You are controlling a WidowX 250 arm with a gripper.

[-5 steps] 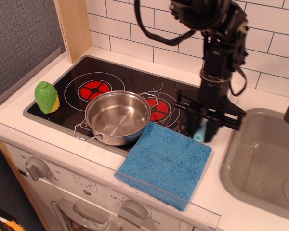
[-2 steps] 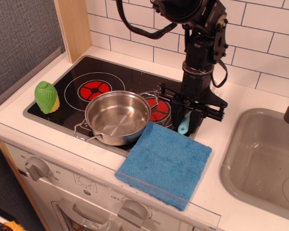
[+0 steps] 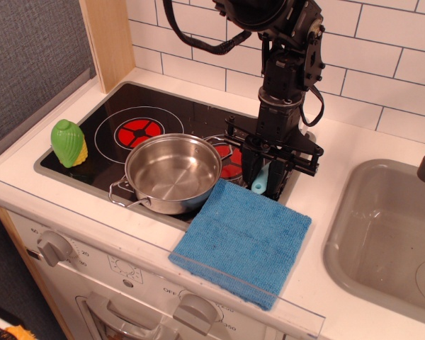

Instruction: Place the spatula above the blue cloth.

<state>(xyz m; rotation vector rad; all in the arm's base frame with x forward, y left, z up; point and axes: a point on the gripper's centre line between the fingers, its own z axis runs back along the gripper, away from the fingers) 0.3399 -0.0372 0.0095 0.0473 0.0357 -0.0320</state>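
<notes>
Currently: end effector clamped on the spatula, only its light blue handle end showing between the fingers, the head hidden. Over the last second both have travelled leftward from the sink side. Blue cloth lies directly in front of and below the end effector, steel pot to its left. Judged: spatula now near its target; lowering and release remain.

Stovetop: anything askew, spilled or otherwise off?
Nothing spilled or damaged. The blue cloth lies skewed, one corner over the cooktop edge beside the steel pot, its front edge overhanging the counter. A toy corn cob sits on the cooktop's left edge. The gripper holds the spatula just behind the cloth.
</notes>
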